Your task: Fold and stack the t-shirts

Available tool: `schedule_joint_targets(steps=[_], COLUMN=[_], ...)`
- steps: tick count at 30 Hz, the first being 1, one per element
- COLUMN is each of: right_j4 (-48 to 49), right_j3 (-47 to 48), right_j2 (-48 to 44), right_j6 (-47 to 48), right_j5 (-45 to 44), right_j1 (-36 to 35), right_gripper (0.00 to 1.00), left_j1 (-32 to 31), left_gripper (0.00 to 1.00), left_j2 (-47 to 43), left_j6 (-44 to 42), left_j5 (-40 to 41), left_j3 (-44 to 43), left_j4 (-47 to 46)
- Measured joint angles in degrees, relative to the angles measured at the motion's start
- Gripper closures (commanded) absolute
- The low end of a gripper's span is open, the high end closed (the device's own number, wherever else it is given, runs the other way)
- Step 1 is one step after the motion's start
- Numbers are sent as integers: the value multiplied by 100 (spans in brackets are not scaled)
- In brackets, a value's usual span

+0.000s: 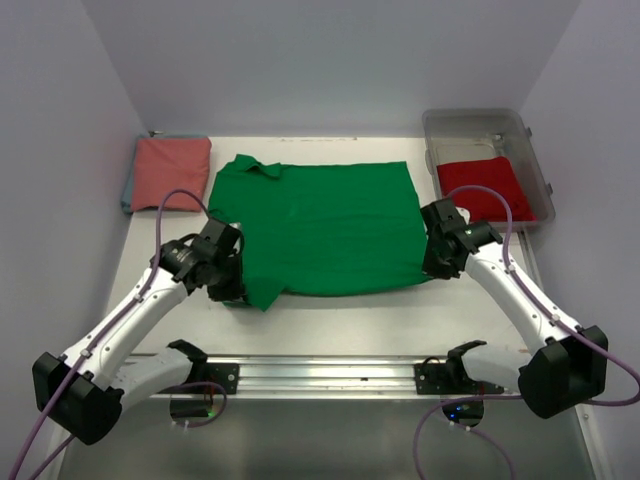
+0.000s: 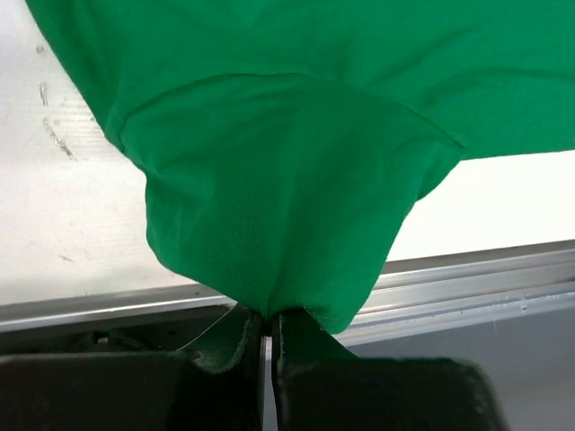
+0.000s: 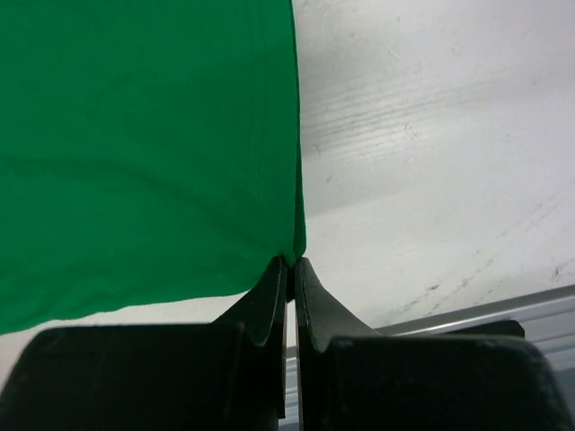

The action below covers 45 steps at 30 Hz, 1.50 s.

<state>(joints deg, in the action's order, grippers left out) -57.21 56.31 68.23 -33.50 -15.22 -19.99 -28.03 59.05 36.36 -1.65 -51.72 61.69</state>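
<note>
White table [image 1: 330, 320] with green shirt [image 1: 320, 225] flat mid-table, folded pink shirt [image 1: 170, 172] far left, clear bin [image 1: 480, 135] far right.

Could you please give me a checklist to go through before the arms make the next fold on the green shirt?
1. Near-left corner of the green shirt pinched by the shut left gripper: ok.
2. Near-right corner pinched by the shut right gripper: ok.
3. Shirt body spread flat on the table: ok, though the cloth bunches at the left grip.
4. The pink shirt lies beside the green one, not on it: ok.
5. The red shirt sits inside the bin, out of the way: ok.
6. Both cloth layers caught at each corner: cannot tell.
</note>
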Motion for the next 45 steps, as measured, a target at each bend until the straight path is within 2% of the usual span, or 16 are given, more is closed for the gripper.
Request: schedule_joint_targets(steps=[5,11,22,34,45], right_j4=[-81,-17,463,793,835], right_j3=[-46,-17,850,2479,2588], right_j2=[-42,179,1788,3705,4028], right_j6=[7,13,125,155,155], right_j5=[44,-4,-492,-940,-979], right_j1=[2,2,22,234,367], right_gripper=[100,100,100,100,100], left_j1=[0,0,120,750,883], left_gripper=[96,94,94,96,97], left_j2=[-9,319,1539,2638,3176], left_j6=[9,-4,-334,-807,-927], left_j5=[116,614,1585,1926,1915], left_j3=[-35,-251,-758,-1276,-1696], left_j4=[197,221,-330,-938,-1158])
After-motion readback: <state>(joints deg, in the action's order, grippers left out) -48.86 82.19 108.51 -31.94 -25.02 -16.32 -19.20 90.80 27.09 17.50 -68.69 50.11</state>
